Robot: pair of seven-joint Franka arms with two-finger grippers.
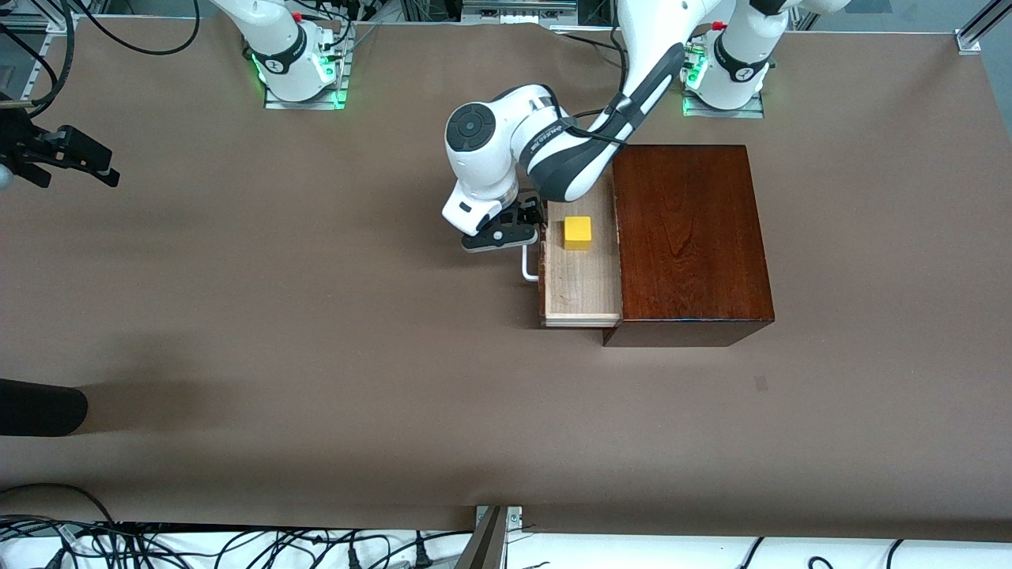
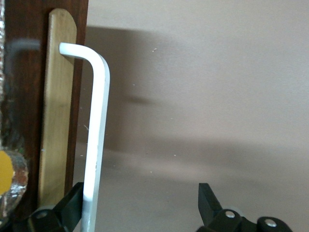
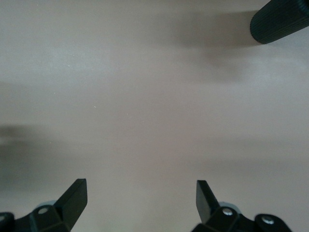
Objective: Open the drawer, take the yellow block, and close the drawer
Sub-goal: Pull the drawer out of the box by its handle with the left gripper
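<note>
The drawer [image 1: 581,284] stands pulled out of the mahogany box [image 1: 688,237], toward the right arm's end of the table. The yellow block [image 1: 577,232] sits in its pale tray. My left gripper [image 1: 514,231] is open at the white handle [image 1: 528,265]. In the left wrist view the handle [image 2: 96,130] runs along the dark drawer front [image 2: 29,96] and lies against one finger [image 2: 72,205], inside the open left gripper [image 2: 140,203]. My right gripper [image 3: 141,198] is open and empty over bare table; it shows at the right arm's end [image 1: 99,170] and waits.
A black ribbed cylinder [image 1: 39,407] lies at the right arm's end of the table, nearer the front camera; it also shows in the right wrist view [image 3: 280,19]. Brown table [image 1: 316,316] spreads around the box.
</note>
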